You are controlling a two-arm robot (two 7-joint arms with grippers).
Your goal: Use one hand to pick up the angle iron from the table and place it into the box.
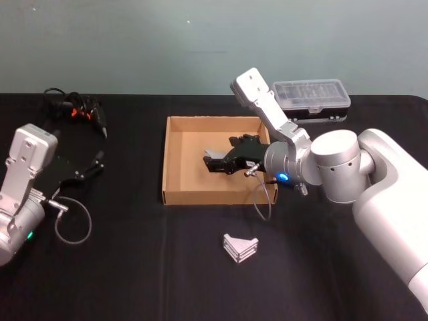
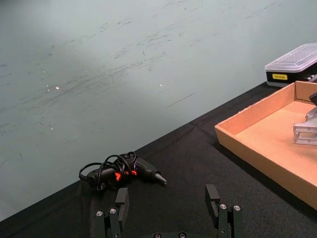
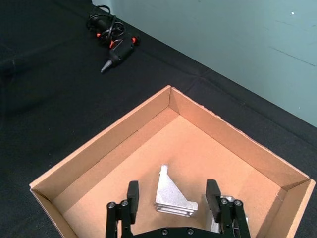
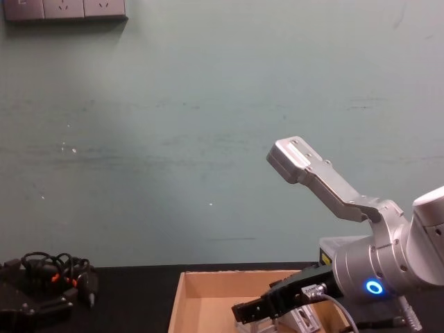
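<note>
The tan cardboard box (image 1: pixel 175 160) sits mid-table on the black table (image 1: pixel 134 274). My right gripper (image 1: pixel 210 162) hangs inside it, open. In the right wrist view its fingers (image 3: pixel 132 191) stand either side of a silver angle iron (image 3: pixel 171 198) lying on the box floor (image 3: pixel 198 148), with gaps on both sides. That angle iron (image 2: pixel 305 133) also shows in the left wrist view. Another angle iron (image 1: pixel 239 247) lies on the table in front of the box. My left gripper (image 1: pixel 93 166) rests at the left, open and empty (image 2: pixel 167 194).
A black plastic case with a clear lid (image 1: pixel 311 99) stands behind the box on the right. A black glue gun with coiled cord (image 1: pixel 80 110) lies at the far left. A cable loop (image 1: pixel 72 231) hangs by the left arm.
</note>
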